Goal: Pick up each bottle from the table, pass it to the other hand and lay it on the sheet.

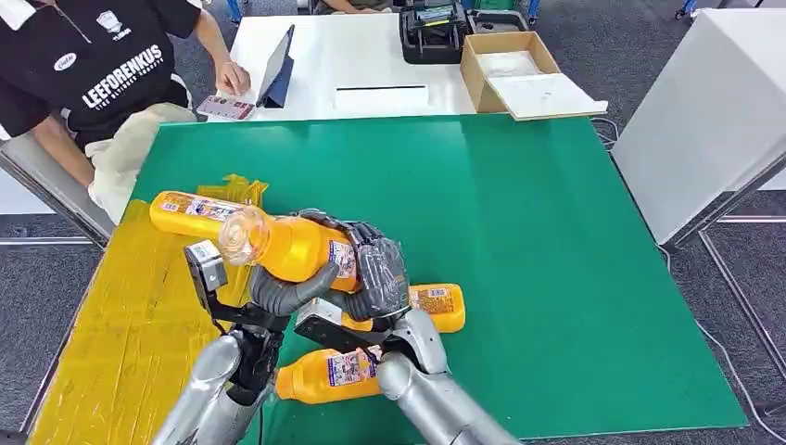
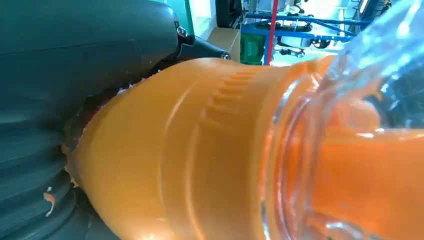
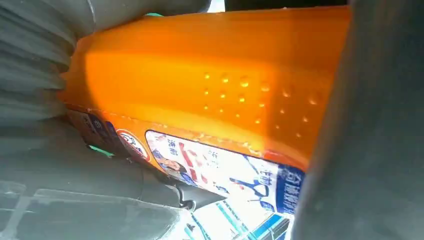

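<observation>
An orange juice bottle (image 1: 287, 246) is held up above the table's left half, clear cap toward the yellow sheet (image 1: 111, 352). Both hands are on it. My left hand (image 1: 278, 292) cups it from below, and my right hand (image 1: 378, 271) wraps around its labelled end. Up close, the bottle (image 2: 200, 150) lies against my left hand (image 2: 75, 65). The right wrist view shows its label side (image 3: 200, 80) between the parts of my right hand (image 3: 370, 130). A second bottle (image 1: 190, 211) lies on the sheet. Two more lie on the green mat (image 1: 519, 260), one (image 1: 437, 306) behind my right wrist and one (image 1: 326, 375) near the front edge.
A person (image 1: 102, 65) sits at the far left corner, beside the sheet. Behind the mat is a white table (image 1: 371, 56) with a tablet (image 1: 278, 69), a black case (image 1: 431, 32) and an open cardboard box (image 1: 510, 65). A white cabinet (image 1: 714, 111) stands at the right.
</observation>
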Robot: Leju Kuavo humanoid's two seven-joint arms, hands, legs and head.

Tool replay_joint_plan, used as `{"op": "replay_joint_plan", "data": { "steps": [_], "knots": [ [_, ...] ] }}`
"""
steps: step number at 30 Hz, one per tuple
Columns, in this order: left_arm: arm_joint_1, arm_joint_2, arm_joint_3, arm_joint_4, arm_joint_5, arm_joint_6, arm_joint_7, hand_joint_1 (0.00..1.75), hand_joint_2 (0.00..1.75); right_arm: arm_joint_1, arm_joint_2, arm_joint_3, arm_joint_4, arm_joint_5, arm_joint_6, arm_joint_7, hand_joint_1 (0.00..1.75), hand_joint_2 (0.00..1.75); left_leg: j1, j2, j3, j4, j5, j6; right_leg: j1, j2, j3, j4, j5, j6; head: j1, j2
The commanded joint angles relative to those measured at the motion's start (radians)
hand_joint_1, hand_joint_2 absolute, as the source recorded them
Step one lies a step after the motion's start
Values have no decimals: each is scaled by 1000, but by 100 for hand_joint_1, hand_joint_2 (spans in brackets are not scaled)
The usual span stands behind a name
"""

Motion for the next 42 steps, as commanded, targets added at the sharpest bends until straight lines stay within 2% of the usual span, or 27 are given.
{"op": "replay_joint_plan", "data": {
  "steps": [1, 2, 7, 13, 16, 22, 26, 27, 32, 37, 39, 42],
  "knots": [
    [-68, -34, -26, 98, 6, -22, 12, 175, 175, -25, 8, 20, 29, 1, -42, -43, 40, 175, 0, -3, 2, 0, 0, -2, 0, -5, 3, 0, -1, 0, 0, 0],
    [-64, -29, -23, 95, -3, -21, -2, 175, 175, -17, 8, 8, 20, -4, -42, -52, 0, 175, 0, -2, 1, 0, 0, -2, 0, -3, 2, 0, -1, 0, 0, 0],
    [-41, -34, 16, 63, -3, -21, -10, 175, 175, -14, 8, -35, -17, -109, -42, -119, 0, 175, 0, -2, 4, 1, -2, -3, 0, -5, 5, 1, -3, 0, 0, 0],
    [-36, -35, 43, 49, 5, -20, -13, 175, 175, -8, -4, -48, -59, -167, -36, -151, 0, 175, 0, -1, 3, 1, -1, -2, 0, -3, 3, 1, -2, 0, 0, 0],
    [-29, -30, 65, 34, 8, -18, -13, 175, 175, 21, -37, -52, -154, -189, -10, -146, 0, 175, 0, -1, 2, 0, -1, -2, 0, -3, 3, 0, -1, 0, 0, 0],
    [-29, -31, 65, 34, 8, -18, -13, 175, 175, 23, -37, -51, -156, -188, -10, -144, 0, 175, 0, -2, 5, 0, -2, -3, 0, -4, 6, 1, -3, 0, 0, 0],
    [-29, -31, 65, 34, 8, -18, -13, 175, 175, 23, -37, -51, -156, -188, -10, -144, 0, 175, 0, 0, 2, 0, 0, -2, 0, -2, 2, 0, 0, 0, 0, 0],
    [-28, -32, 67, 32, 6, -16, -16, 175, 175, 31, -39, -56, -174, -198, -8, -141, 0, 175, -1, 0, 6, 1, -2, -4, 0, -3, 6, 1, -2, 0, 0, 0],
    [-1, -20, 115, -61, -91, 83, -65, 175, 175, 167, -137, -86, -531, -246, 48, -116, 0, 175, 0, -1, 0, 0, 0, -1, 0, -3, 1, 0, -1, 0, 0, 0],
    [67, -13, 175, -132, -144, 155, -90, 175, 175, 372, -250, -104, -913, -206, 81, -64, 0, 175, -1, -2, 5, -1, -3, -2, 0, -5, 7, -1, -3, 0, 0, 0],
    [61, -15, 198, -123, -224, 247, -114, 175, 175, 439, -282, -125, -1018, -186, 82, -53, 0, 175, -1, -2, 2, -1, -2, -1, 0, -3, 4, -1, -2, 0, 0, 0],
    [22, -10, 222, -82, -416, 477, -157, 175, 175, 504, -323, -145, -1128, -140, 85, -22, 0, 175, -1, -6, 3, 1, -4, -5, 0, -7, 5, 1, -4, 0, -1, 0]
  ]
}}
